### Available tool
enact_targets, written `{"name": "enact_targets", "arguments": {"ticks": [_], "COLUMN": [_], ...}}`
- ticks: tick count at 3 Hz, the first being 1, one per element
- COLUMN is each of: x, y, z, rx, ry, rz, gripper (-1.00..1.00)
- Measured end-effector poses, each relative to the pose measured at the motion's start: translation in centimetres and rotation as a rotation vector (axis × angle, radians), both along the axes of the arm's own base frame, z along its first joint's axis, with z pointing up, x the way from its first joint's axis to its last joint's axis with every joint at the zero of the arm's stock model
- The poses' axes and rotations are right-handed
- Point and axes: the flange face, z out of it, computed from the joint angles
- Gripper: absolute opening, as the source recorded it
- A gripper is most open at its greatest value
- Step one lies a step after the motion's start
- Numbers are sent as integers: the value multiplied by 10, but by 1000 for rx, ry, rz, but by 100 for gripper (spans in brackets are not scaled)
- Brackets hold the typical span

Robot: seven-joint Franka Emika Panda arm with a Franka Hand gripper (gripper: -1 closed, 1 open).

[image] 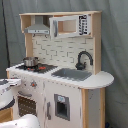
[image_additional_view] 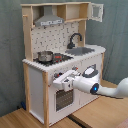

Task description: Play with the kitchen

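Observation:
The toy kitchen (image: 65, 95) (image_additional_view: 35, 85) of white panels and light wood shows in both exterior views. It has a black faucet (image: 84, 59) (image_additional_view: 75, 39), a grey sink (image: 72, 74) (image_additional_view: 82, 51) and a red-ringed hob (image: 42, 67) (image_additional_view: 60, 58) with a small metal pot (image: 30, 61) (image_additional_view: 45, 56) on it. My gripper (image_additional_view: 64, 80) is pressed up to the front panel, at the knobs, just above the windowed oven door (image_additional_view: 64, 99) (image: 25, 104). In the first exterior view only white arm parts (image: 7, 89) show at the left edge.
A grey hood (image: 37, 29) (image_additional_view: 50, 21) hangs over the hob. The upper cabinet door (image_additional_view: 97, 11) stands open in the second exterior view. My white arm (image_additional_view: 107, 90) reaches in from the second exterior view's right. Wooden floor (image_additional_view: 100, 117) lies in front, a grey curtain behind.

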Motion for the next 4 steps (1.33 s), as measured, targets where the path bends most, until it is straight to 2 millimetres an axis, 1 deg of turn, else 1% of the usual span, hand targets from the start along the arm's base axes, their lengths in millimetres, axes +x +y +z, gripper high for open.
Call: {"name": "enact_targets", "arguments": {"ticks": [1,2,3,4], "x": [0,-24,-53,-73], "y": [0,12,23,26], "z": [2,1,-2,-6], "rx": [144,192,191,206], "ry": [21,11,-4,-20], "rz": [-1,-11,-26,-61], "gripper": [100,100,100,100]}}
